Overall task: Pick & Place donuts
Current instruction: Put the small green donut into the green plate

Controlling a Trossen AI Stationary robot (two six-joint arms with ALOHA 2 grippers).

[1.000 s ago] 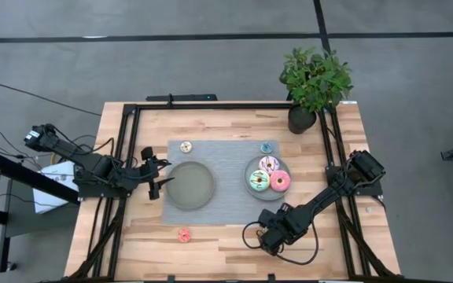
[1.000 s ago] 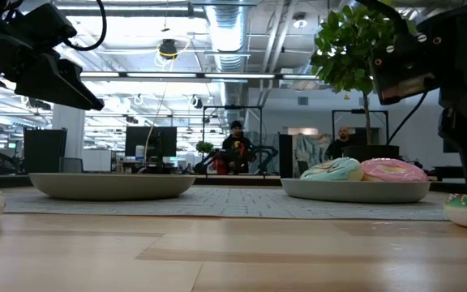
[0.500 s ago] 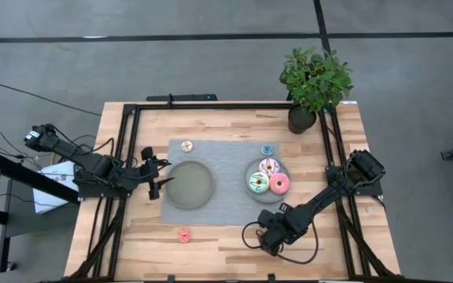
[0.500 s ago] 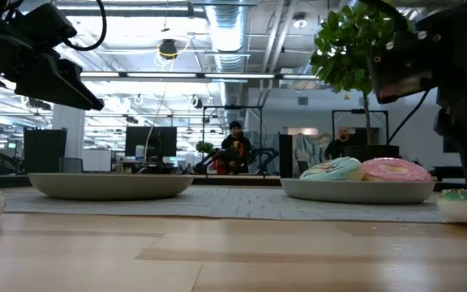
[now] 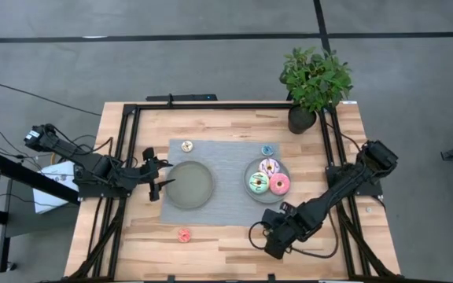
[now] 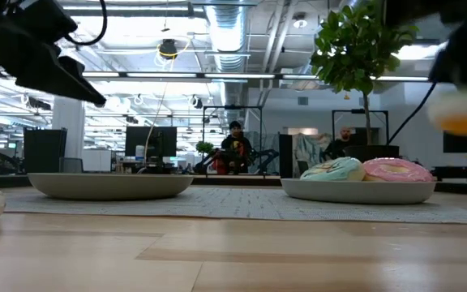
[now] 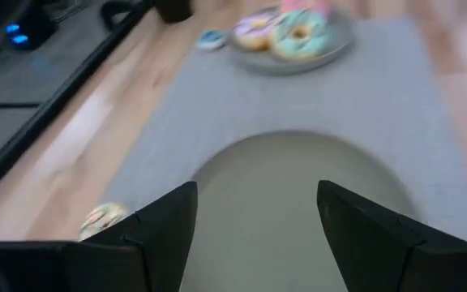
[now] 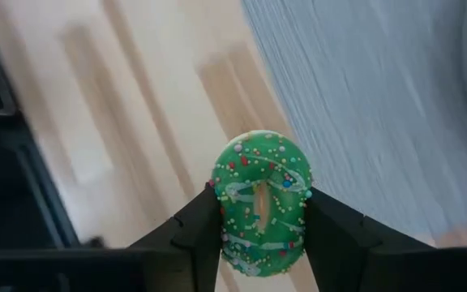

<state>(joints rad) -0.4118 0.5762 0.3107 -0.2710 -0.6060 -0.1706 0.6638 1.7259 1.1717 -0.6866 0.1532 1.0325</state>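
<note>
A small green sprinkled donut [image 8: 261,201] sits in my right gripper [image 8: 262,212], which is shut on it above the table's near right part [image 5: 277,240]. The right plate [image 5: 267,194] carries a white-lilac donut [image 5: 269,165], a mint one [image 5: 258,182] and a pink one [image 5: 280,183]. The left plate [image 5: 189,185] holds nothing. A tan donut [image 5: 185,146] and a blue one [image 5: 267,148] lie on the mat's far edge. On the wood near the front lies a red one [image 5: 184,234]. My left gripper [image 5: 154,187] hangs open at the left plate's left rim. My right gripper pinches the green donut's outer rim [image 8: 220,203] on two opposite sides between its two fingers [image 8: 198,229]. The fingers come steeply from above. The ring looks pressed narrow, its hole a slit. The donut is lifted clear of the table, its iced face toward the wrist.
A potted plant [image 5: 314,79] stands at the far right corner. A grey mat [image 5: 226,206] lies under both plates. Black frame rails [image 5: 124,157] run along the table's sides. People stand in the room beyond the table [image 6: 235,146].
My right gripper has taken hold of the green donut, which lay on the wood at the near right, and has risen with it. The donut now hangs clear of the table. The left arm has kept still.
</note>
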